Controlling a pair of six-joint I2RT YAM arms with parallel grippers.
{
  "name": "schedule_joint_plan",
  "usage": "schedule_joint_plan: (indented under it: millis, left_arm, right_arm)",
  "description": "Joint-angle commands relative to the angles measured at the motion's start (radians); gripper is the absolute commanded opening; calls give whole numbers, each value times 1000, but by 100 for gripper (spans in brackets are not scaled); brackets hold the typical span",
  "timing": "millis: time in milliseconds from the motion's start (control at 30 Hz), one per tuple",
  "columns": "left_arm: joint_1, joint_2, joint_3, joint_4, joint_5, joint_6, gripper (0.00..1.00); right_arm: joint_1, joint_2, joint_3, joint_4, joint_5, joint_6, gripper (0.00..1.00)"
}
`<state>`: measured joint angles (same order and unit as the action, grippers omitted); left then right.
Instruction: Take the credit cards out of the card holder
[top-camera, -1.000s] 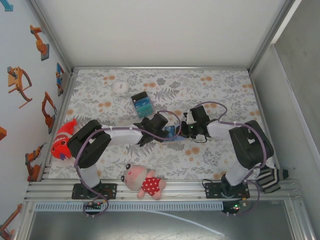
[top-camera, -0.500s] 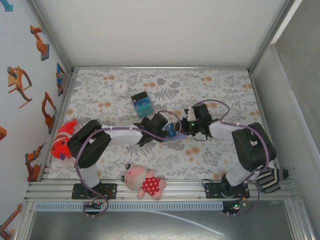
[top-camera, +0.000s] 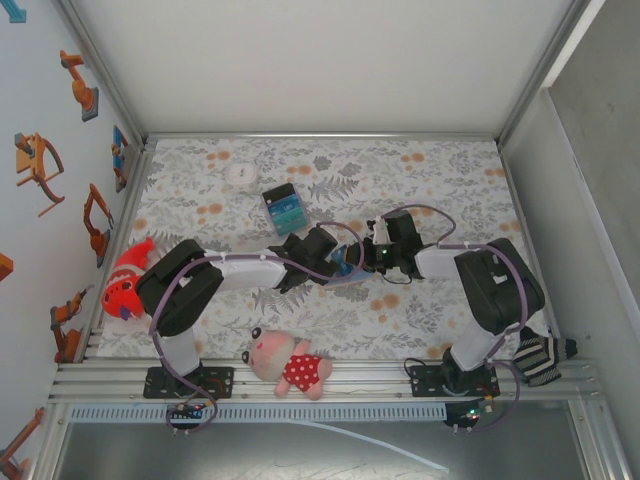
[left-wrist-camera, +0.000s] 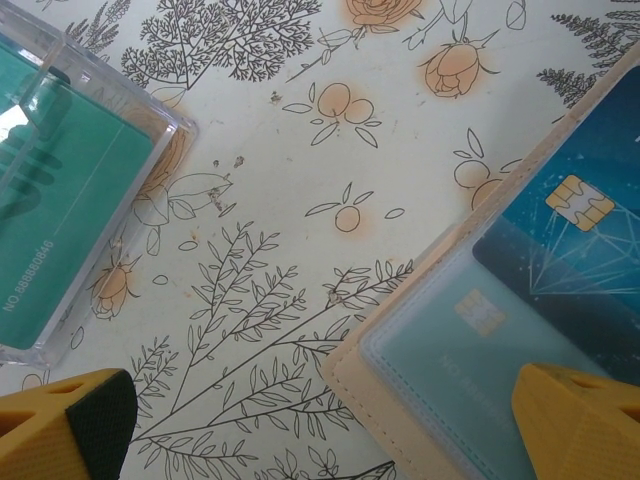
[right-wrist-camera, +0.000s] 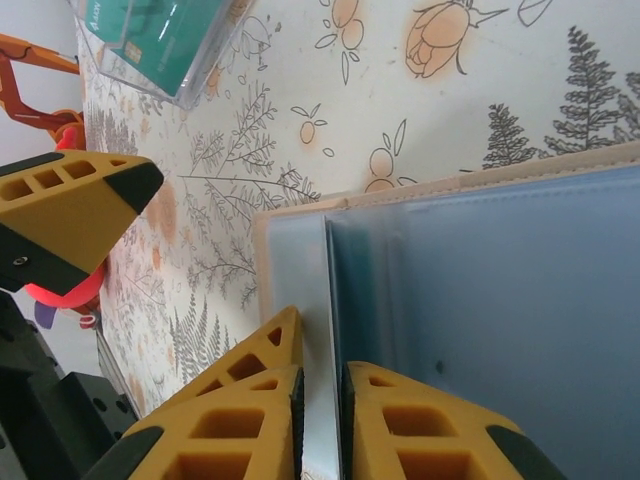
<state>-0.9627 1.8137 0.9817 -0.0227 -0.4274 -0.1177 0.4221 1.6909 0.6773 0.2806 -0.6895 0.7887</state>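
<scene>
Edging toward the back since a second ago, my right gripper (right-wrist-camera: 322, 385) is closing around the card holder (right-wrist-camera: 480, 300) sleeve's edge. My left gripper (left-wrist-camera: 320, 420) gapes above the floral cloth (left-wrist-camera: 300, 150), with white walls (top-camera: 320, 60) around.

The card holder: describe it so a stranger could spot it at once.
On the floral table, look at its middle. The card holder lies open there, clear pockets showing chip cards. Its tan border sets it apart from the clear plastic case farther back.
</scene>
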Motion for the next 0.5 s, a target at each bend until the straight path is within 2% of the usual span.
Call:
schedule_joint_plan:
  millis: [0,100,467]
  left_arm:
    - [-7,21,14,-58,-3,12,97]
    - [-7,17,12,-59,-4,9,97]
    - [-7,-76,-19,-43,-20,-2,97]
  right_arm:
    - [5,10,-7,36,-10,9,13]
    - [5,-12,4,-36,34,-32,0]
    - [0,-171,101,-369,211,-219,0]
